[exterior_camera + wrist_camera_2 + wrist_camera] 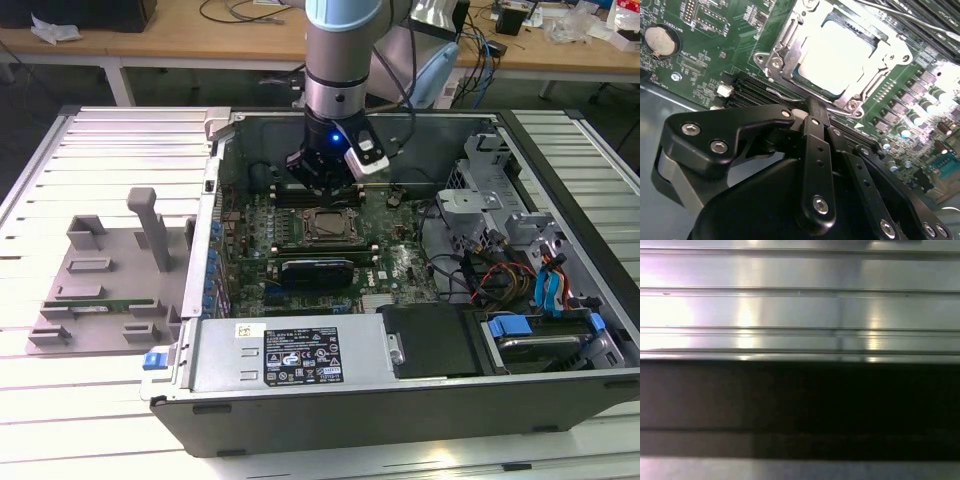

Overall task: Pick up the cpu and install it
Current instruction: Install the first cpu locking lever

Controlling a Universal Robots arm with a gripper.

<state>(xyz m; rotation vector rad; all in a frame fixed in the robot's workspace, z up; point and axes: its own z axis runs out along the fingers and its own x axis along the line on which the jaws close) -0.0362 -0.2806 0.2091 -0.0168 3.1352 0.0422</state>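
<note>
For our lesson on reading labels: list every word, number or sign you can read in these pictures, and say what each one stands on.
Big white label on the power supply: print and symbols, too small to read.
Small pale sticker beside that label: too small to read.
White lettering on the green board, second wrist view: blurred, unreadable.
Nothing can be quoted with confidence.
</note>
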